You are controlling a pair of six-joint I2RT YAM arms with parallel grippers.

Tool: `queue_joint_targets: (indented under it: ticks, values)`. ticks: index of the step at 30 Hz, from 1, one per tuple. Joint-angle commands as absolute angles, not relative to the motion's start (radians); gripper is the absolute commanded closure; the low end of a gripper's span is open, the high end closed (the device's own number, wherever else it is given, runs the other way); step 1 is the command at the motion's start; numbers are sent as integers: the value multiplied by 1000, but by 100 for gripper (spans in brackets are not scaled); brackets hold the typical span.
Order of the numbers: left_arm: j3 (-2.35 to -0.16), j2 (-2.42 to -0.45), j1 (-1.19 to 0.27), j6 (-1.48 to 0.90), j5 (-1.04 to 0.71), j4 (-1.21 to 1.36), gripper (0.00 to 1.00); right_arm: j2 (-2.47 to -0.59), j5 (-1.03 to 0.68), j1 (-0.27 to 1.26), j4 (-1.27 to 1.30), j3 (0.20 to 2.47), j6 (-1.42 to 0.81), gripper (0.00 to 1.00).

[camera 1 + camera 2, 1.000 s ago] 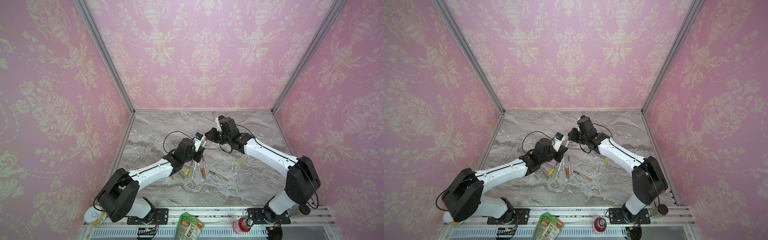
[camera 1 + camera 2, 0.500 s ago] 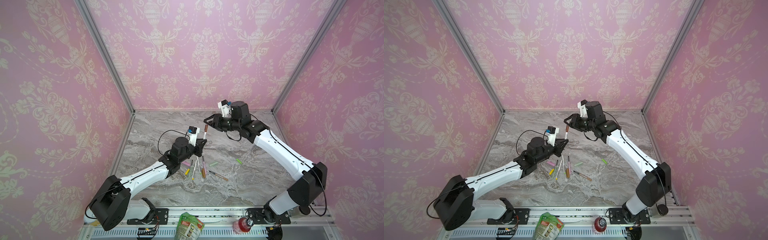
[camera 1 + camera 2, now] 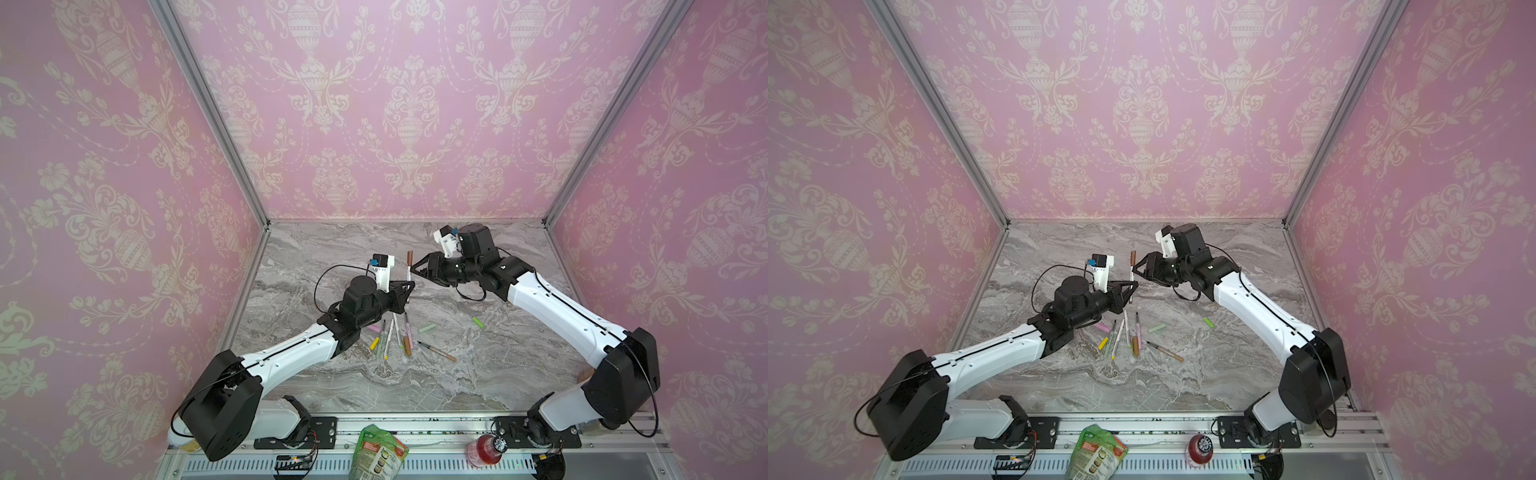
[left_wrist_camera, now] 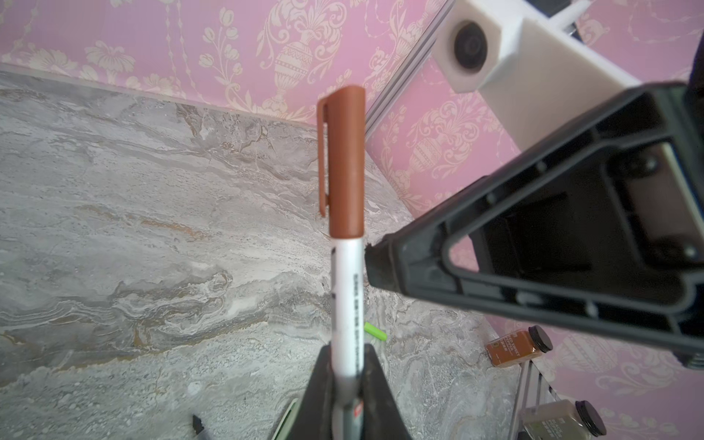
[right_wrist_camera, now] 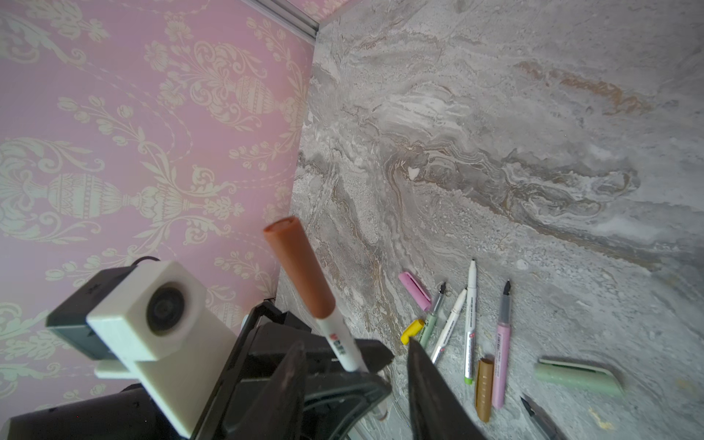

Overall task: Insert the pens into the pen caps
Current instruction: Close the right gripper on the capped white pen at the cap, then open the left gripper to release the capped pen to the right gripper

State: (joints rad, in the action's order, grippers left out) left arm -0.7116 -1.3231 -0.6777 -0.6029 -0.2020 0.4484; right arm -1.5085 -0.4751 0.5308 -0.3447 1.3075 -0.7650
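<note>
Closed fingers of left gripper pinch the lower barrel of white pen, with brown cap seated on its upper end. In both top views the pen's long axis runs 6 to 12 o'clock, cap end at 12, raised off marble table. Right gripper jaws apart, holding nothing, fingertip just beside the barrel at the pen's 3 o'clock. Loose pens and pale green cap lie at 6 o'clock of left gripper.

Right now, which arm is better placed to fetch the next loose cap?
Right, probably: the right end effector is open and empty, and the lime cap lies on its side. The left end effector is shut on the capped pen.
</note>
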Motion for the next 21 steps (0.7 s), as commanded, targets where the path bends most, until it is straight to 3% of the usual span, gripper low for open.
queue_joint_targets:
  ticks: [1,11,13,17,21]
  values:
    - [-724,-1336,-677,-639,-239,451,100,-1512,-500,545,-277,1293,-788,60]
    - [-746,-1339,-683,-691,-197,469,100,-1554,-498,583,-268,1304,-799,87]
    - [-747,-1344,-684,-696,-202,477,100,-1554,-490,589,-274,1301,-794,86]
    - [-753,-1357,-684,-698,-220,480,100,-1555,-465,591,-298,1298,-772,73]
    - [-751,-1359,-684,-703,-229,480,100,-1561,-448,591,-311,1300,-756,72]
